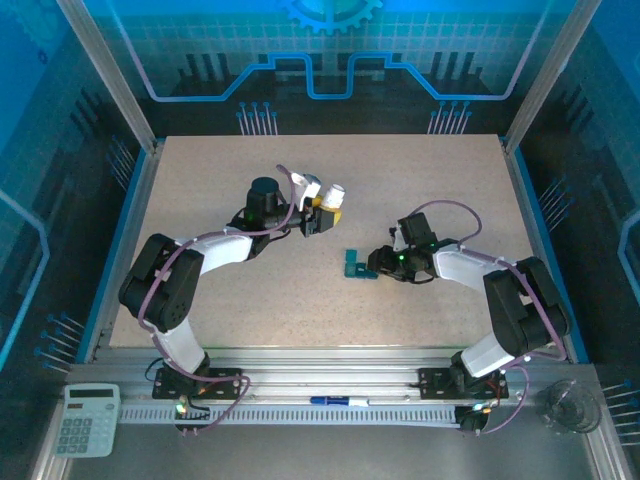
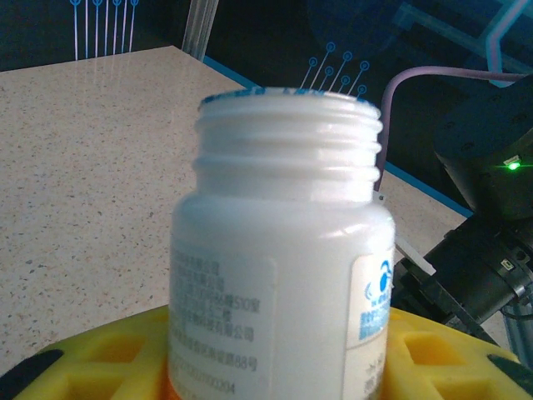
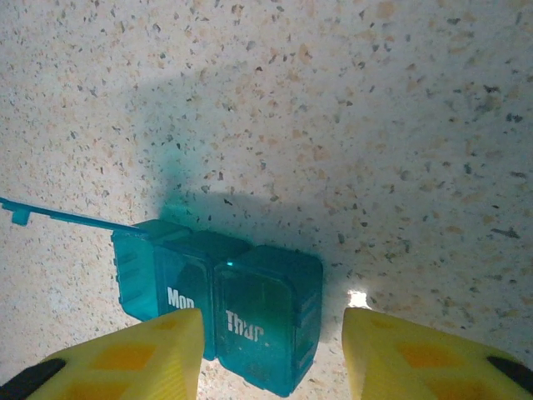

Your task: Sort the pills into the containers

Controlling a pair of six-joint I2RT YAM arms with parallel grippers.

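— One pill box [image 1: 353,266], teal, near the middle of the tabletop [image 1: 200,200], a little toward its right edge. How does it lie for the nearer arm?

— Right at the tips of the right gripper [image 3: 273,327]. Its row of compartments runs across, along the line from one finger to the other. The end marked "Thur" sits between the fingers. The one marked "Mon" is partly covered by the finger on the picture's left.

— Gripped?

— I'd say not. The jaws stand narrowly apart, and bare tabletop shows between the box and the other finger. Whether the "Mon" side is touched, I cannot tell.

— Anything ready to fill?

— One lid [image 3: 67,218] is flipped up at the end away from "Thur", seen edge-on. The inside of that compartment is hidden.

— And the left gripper [image 1: 318,213]?

— Toward the far edge and left of the box, apart from it. It is clamped on a white bottle [image 2: 283,250], cap off.

— Pills?

— Hard to make out. The threaded mouth is seen from the side, so the contents are hidden. The coming move, I judge, turns on bringing that mouth over the uncovered compartment.
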